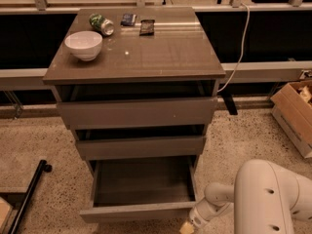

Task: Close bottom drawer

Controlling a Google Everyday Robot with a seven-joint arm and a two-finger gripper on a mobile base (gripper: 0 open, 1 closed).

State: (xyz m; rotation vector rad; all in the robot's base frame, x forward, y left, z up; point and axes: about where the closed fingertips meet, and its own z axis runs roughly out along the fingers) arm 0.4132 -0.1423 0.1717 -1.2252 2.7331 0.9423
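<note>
The bottom drawer (141,184) is pulled far out of the grey-brown cabinet (134,52), showing its empty grey box interior and its flat front panel (139,212) at the lower edge. The middle drawer (141,146) and top drawer (139,112) above it stand slightly out. My white arm (273,199) reaches in from the lower right. My gripper (187,226) is low at the right end of the bottom drawer's front panel, just above the frame's lower edge.
On the cabinet top are a white bowl (84,45), a green can on its side (101,24) and two small dark packets (146,27). A cardboard box (295,116) stands on the floor at right. A black pole (29,194) lies at lower left.
</note>
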